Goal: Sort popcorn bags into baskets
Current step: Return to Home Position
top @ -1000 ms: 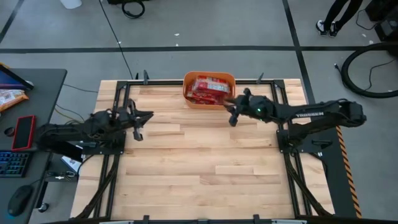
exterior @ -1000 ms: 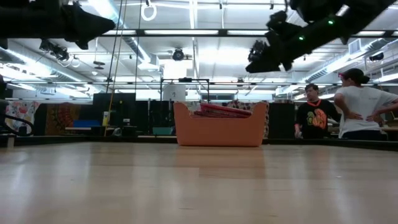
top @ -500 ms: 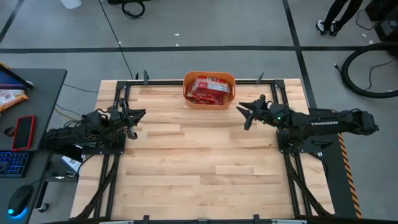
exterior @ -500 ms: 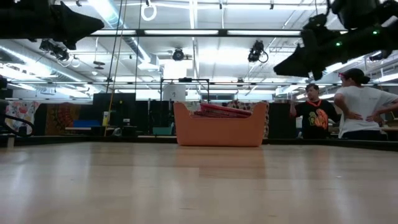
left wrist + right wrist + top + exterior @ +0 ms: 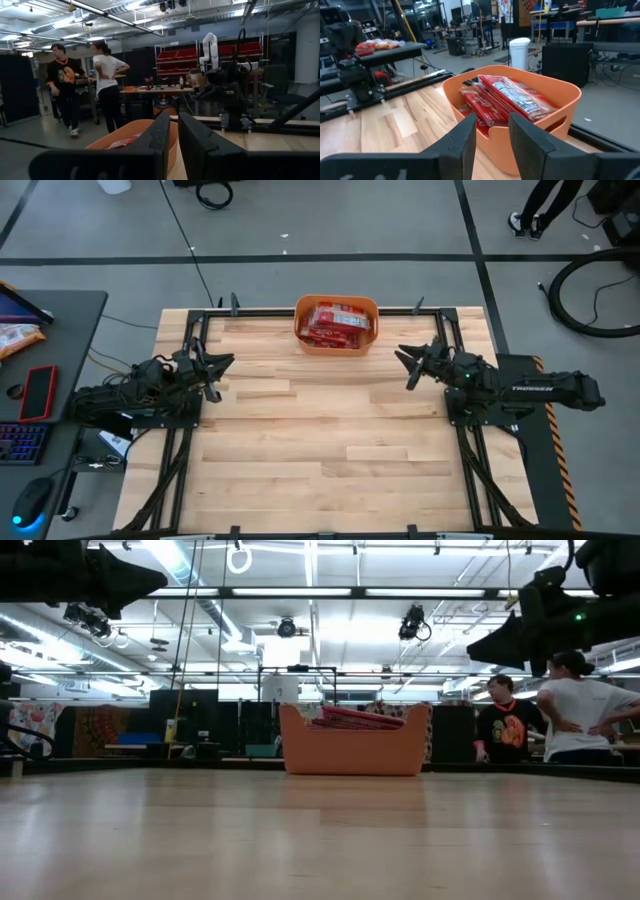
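Observation:
The orange basket (image 5: 336, 348) stands on its base at the middle of the table's far edge, also in the low view (image 5: 350, 752) and both wrist views (image 5: 120, 142) (image 5: 547, 127). Several red popcorn bags (image 5: 338, 323) (image 5: 512, 100) lie stacked inside it, and their top edges show above the rim (image 5: 355, 717). My left gripper (image 5: 222, 375) (image 5: 174, 135) hovers near the table's left edge, open by a narrow gap and empty. My right gripper (image 5: 408, 367) (image 5: 492, 132) hovers right of the basket, open and empty, pointing at it.
A side desk left of the table carries a red phone (image 5: 38, 392), a keyboard and a mouse. Two people (image 5: 510, 725) (image 5: 580, 705) stand in the room beyond the far right corner. Bare wooden tabletop (image 5: 320, 440) spreads between the arms and toward the near edge.
My right gripper has drawn back from the basket's right side toward the table's right edge, staying raised and empty. My left gripper pulled back a little toward the left edge early on, then kept still. The basket and bags have not moved.

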Motion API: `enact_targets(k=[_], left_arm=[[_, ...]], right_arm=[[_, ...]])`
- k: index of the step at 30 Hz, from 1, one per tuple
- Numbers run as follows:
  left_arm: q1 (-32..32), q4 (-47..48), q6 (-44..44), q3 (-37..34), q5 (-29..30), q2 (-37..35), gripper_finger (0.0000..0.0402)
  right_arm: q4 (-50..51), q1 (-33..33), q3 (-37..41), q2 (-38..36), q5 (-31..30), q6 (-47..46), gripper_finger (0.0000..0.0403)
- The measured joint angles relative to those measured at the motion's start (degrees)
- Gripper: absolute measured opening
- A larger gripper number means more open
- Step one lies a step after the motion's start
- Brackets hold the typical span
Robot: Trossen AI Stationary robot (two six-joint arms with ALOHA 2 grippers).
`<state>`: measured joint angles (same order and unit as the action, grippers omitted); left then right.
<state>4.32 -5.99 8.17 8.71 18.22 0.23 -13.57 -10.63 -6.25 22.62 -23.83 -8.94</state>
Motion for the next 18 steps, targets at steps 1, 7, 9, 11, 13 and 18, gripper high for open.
enact_targets(k=[1, 7, 9, 11, 13, 18], left_arm=[[0.0, -0.05, 0.01, 0.0, -0.02, 0.0, 0.0042], [0.0, -0.08, -0.01, 0.0, -0.01, 0.0, 0.0042], [0.0, -0.1, -0.01, 0.0, -0.01, 0.0, 0.0042], [0.0, -0.1, -0.01, 0.0, -0.01, 0.0, 0.0042], [0.0, -0.12, -0.01, 0.02, -0.02, 0.0, 0.0042], [0.0, -0.14, -0.01, 0.02, -0.02, 0.0, 0.0042]], right_arm=[[0.39, 0.0, 0.49, -1.09, 0.0, -0.29, 0.0121], [0.94, 0.0, 3.84, -6.12, 0.08, -1.49, 0.0121], [0.94, 0.0, 4.86, -7.38, 0.52, -1.72, 0.0121], [0.86, 0.0, 5.9, -8.46, 0.85, -2.04, 0.0121], [3.09, 0.0, 5.91, -9.47, 0.96, -2.68, 0.0121], [5.9, 0.0, 5.91, -11.49, 1.14, -3.13, 0.0121]])
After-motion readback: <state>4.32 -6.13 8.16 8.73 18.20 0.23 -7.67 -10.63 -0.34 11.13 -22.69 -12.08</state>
